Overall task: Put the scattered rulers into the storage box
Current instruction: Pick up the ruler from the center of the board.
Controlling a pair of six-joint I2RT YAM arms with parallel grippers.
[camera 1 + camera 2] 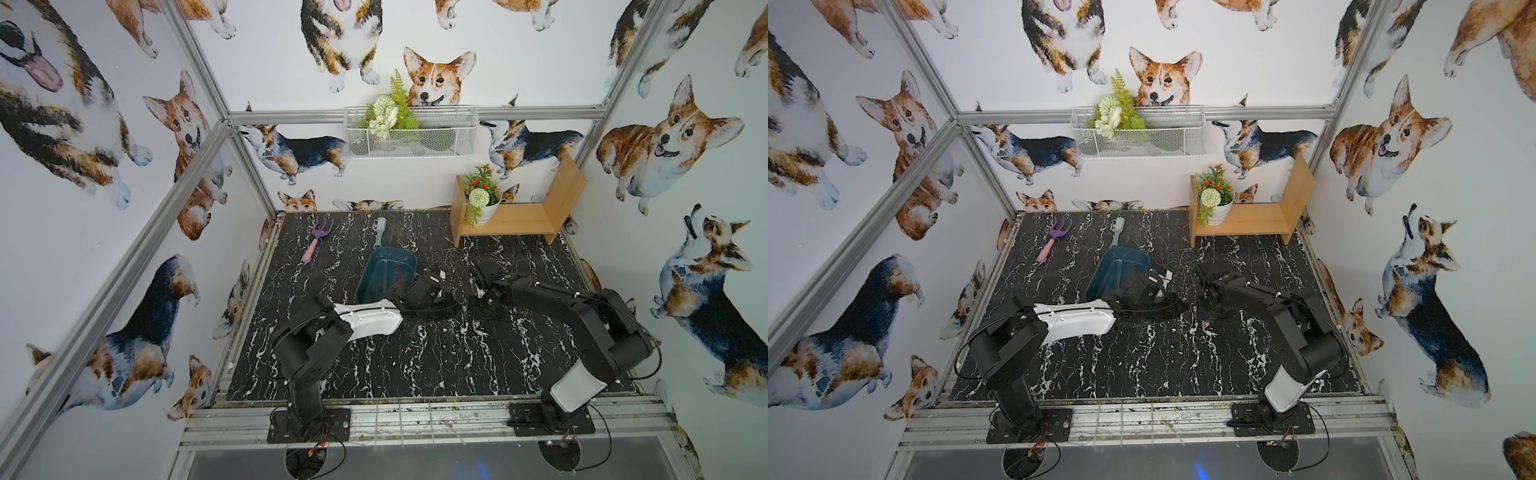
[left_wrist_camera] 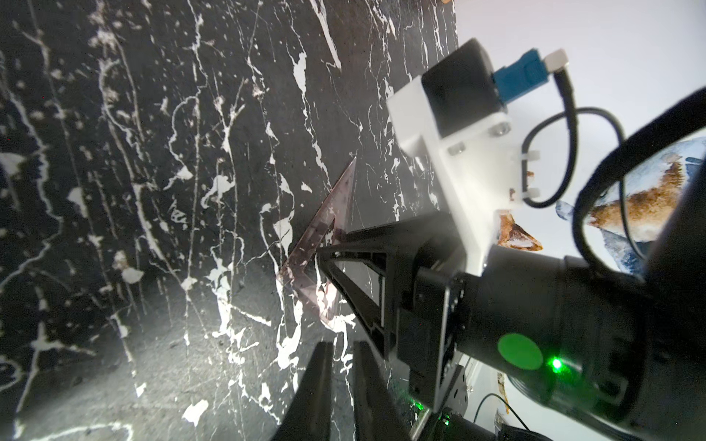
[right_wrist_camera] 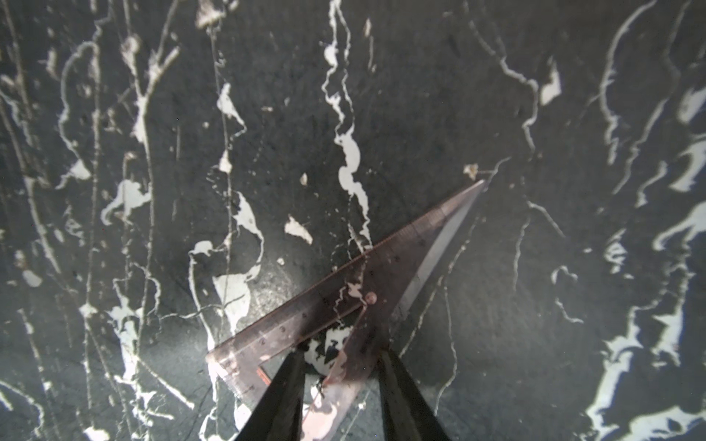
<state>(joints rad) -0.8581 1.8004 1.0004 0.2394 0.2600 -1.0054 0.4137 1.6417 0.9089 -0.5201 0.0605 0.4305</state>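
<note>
Top views both showed my black marbled counter (image 1: 415, 365) filling the cell floor. My left arm (image 1: 365, 320) and right arm (image 1: 573, 307) stretched over it toward the middle. At the back right stood the wooden shelf (image 1: 519, 220) with a potted plant (image 1: 482, 201) on it. The white wire basket (image 1: 415, 133) hung on the wall behind. The teal storage box (image 1: 371, 270) sat near the counter's middle, slightly turned, with my left arm's wrist just beside its right-hand rim. Behind the box lay the purple-and-pink toy rake (image 1: 314, 241) and the pale green brush (image 1: 379, 232), well apart from both arms.

The tinted triangular ruler (image 3: 382, 267) was outside the box, on the counter to its right, and too faint to pick out from above. In the right wrist view my right tool (image 3: 342, 351) stood spread astride one side of the ruler, a finger on either hand of it, pinching nothing that I could see. In the left wrist view the ruler lay just ahead of my left tool (image 2: 342, 345), not touching it. That tool's fingers (image 2: 321, 382) were barely parted, with a thin slit of counter showing between them, and they held nothing.
</note>
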